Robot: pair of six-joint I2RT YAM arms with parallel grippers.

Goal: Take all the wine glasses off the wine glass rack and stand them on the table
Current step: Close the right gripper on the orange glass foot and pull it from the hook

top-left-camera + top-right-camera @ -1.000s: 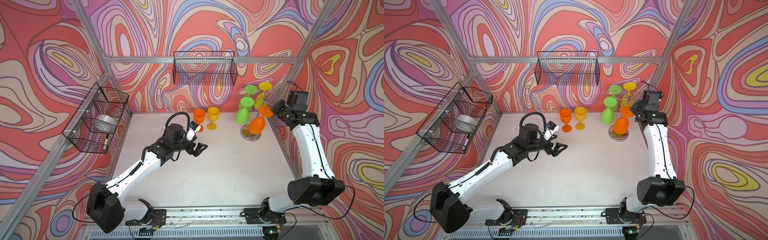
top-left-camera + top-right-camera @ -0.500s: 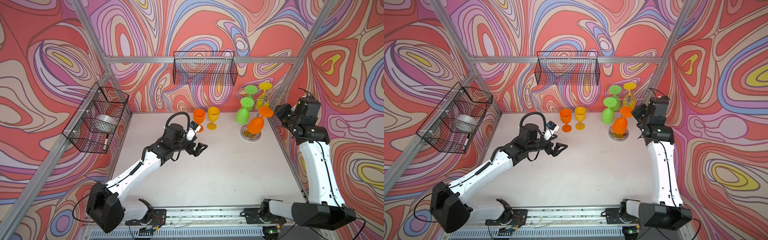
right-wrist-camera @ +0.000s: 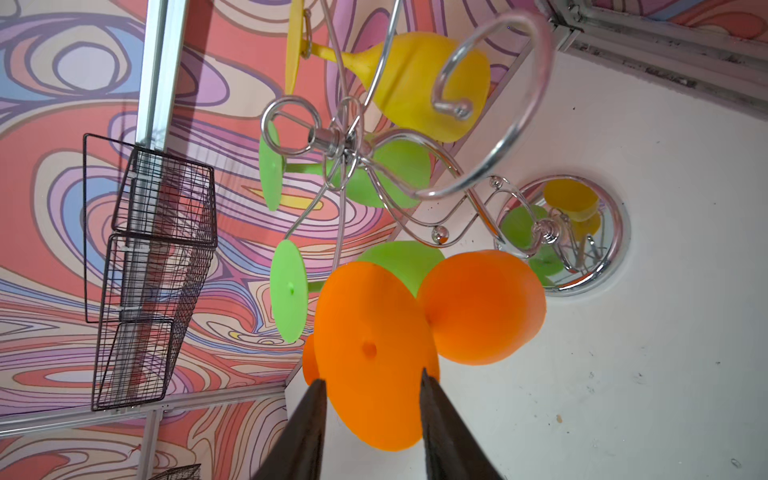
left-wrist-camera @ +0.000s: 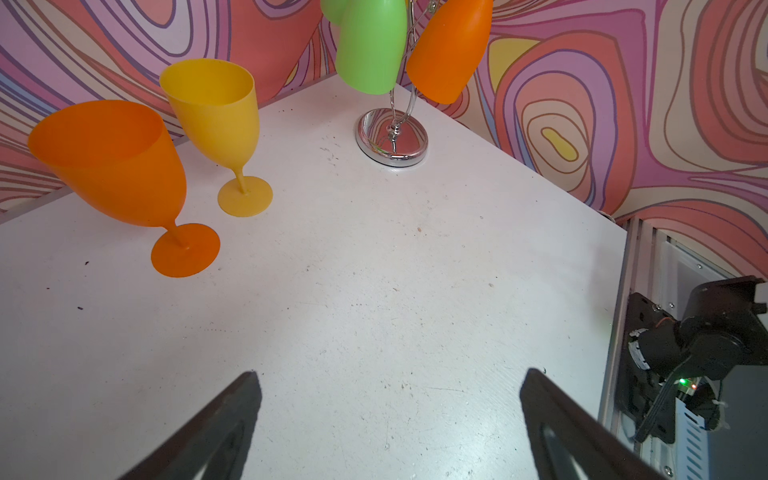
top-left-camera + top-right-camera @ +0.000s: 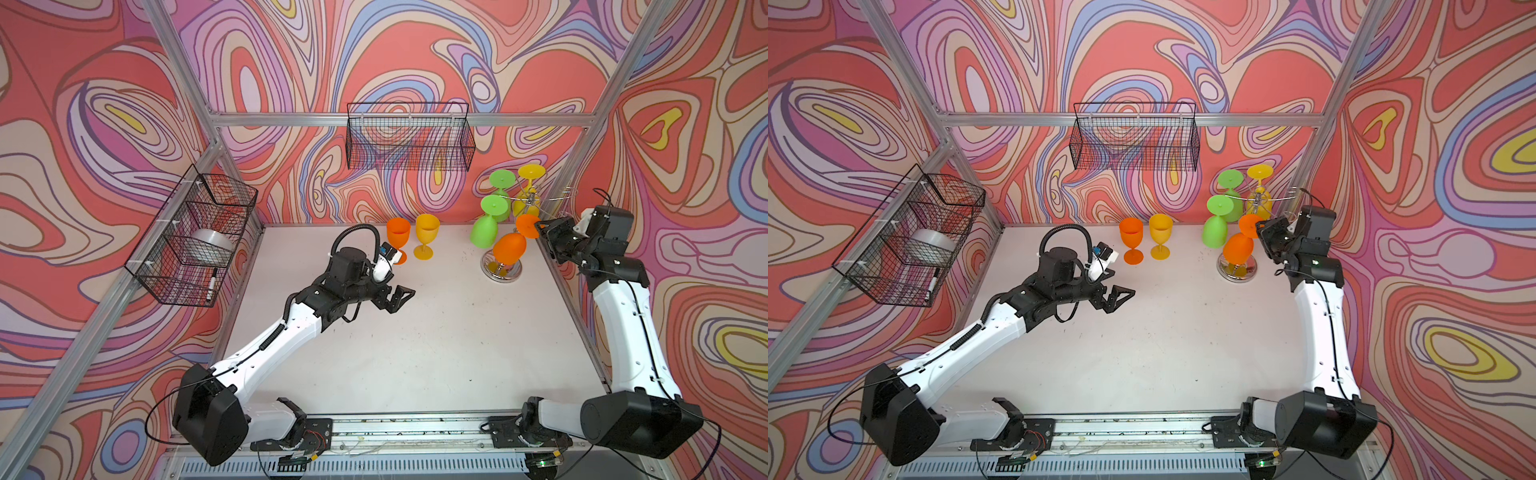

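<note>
Wine glass (image 3: 478, 307), orange, hangs bowl-down on the wine glass rack (image 5: 500, 266) with its foot disc between the right hand's (image 3: 370, 399) half-closed fingers, grip unconfirmed; left hand (image 5: 397, 297), wide open, sits well apart over the desk (image 5: 415, 353).

orange glass stem (image 3: 428, 320): hidden behind its own foot disc
right gripper (image 3: 370, 419): fingers cut off at frame bottom; contact unclear
basket contents (image 5: 206, 245): blurred behind mesh, left

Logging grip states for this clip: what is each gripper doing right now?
Left gripper: open, holding nothing, above the table.
Right gripper: jaws either side of the hanging orange wine glass's foot; cannot tell whether they grip it.
</note>
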